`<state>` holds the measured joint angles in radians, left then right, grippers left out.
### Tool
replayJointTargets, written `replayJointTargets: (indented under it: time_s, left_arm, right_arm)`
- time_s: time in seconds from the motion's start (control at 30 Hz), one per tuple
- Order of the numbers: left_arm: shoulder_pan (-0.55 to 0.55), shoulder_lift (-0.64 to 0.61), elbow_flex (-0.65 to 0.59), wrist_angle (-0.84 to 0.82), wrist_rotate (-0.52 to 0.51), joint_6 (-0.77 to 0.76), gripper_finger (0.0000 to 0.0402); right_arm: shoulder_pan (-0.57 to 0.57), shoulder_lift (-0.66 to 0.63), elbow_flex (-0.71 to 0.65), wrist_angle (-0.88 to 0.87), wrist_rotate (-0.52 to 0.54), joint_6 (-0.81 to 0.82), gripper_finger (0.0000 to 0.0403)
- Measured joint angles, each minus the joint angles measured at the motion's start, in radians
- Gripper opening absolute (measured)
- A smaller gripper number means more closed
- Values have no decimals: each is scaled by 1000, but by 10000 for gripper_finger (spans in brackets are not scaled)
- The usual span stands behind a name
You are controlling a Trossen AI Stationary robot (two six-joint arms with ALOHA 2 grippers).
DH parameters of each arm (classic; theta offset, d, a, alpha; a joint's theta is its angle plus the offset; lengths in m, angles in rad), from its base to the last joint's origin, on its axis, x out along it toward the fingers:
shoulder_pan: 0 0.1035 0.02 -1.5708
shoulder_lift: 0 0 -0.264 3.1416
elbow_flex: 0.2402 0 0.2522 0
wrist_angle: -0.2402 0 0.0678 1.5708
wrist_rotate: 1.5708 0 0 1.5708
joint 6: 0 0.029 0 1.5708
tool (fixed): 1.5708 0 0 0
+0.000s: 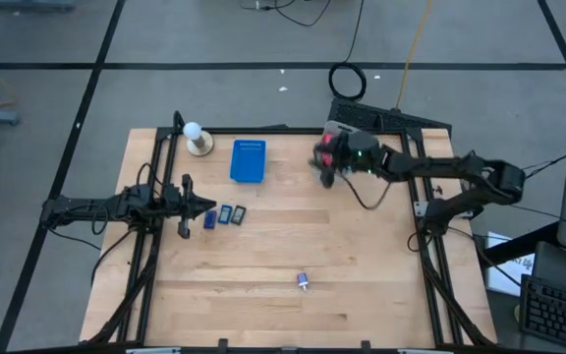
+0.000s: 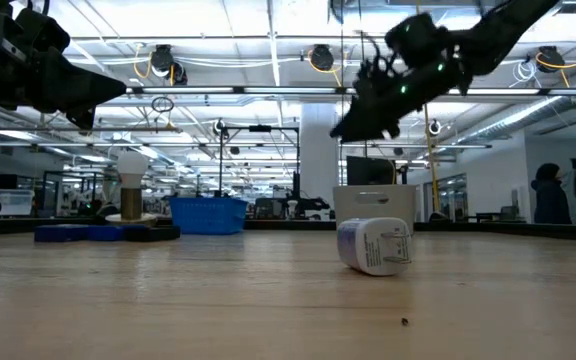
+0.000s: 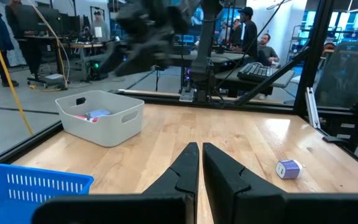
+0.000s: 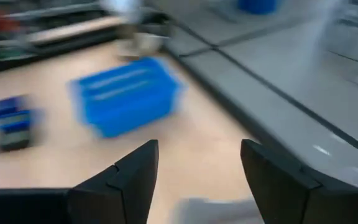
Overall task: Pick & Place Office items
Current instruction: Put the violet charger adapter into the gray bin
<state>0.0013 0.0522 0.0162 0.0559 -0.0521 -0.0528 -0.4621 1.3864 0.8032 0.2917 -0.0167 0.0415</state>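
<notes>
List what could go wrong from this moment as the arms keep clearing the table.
1. The small white-and-purple plug-in charger lies on its side alone on the wooden table; a glancing touch may push it away.
2. The three small dark-blue rectangles sit close together beside the shut left gripper, so picking one may nudge the others.
3. The open right gripper, above the white bin, is blurred; it may clip the rim.

Light wood table [image 1: 283, 246] showing pale plank grain. Blue slotted basket [image 1: 248, 160] sitting well left of the right gripper [image 1: 324, 160], which is black with red and green specks glowing on its wrist. Grey-white bin [image 3: 100, 116] under that gripper holding pink and light-blue bits. Three dark-blue and grey rectangles [image 1: 223, 215] lying just beside the black left gripper [image 1: 193, 206]. White ball on tan base [image 1: 198, 139]. White-and-blue small piece [image 1: 304, 281] lying well apart from both grippers.
</notes>
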Motion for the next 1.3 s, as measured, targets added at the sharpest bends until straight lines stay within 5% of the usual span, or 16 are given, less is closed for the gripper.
replayJointTargets:
  time_s: [0.17,0.63,1.0,1.3]
  left_arm:
    - [0,0,0,0,0,0,21]
    - [0,0,0,0,0,0,21]
    - [0,0,0,0,0,0,21]
    - [0,0,0,0,0,0,21]
  right_arm:
    - [192,-54,0,-11,-115,-5,210]
    - [644,-42,0,61,-110,-5,207]
    - [803,19,-2,83,-115,-2,208]
    - [851,197,-1,173,-107,25,208]
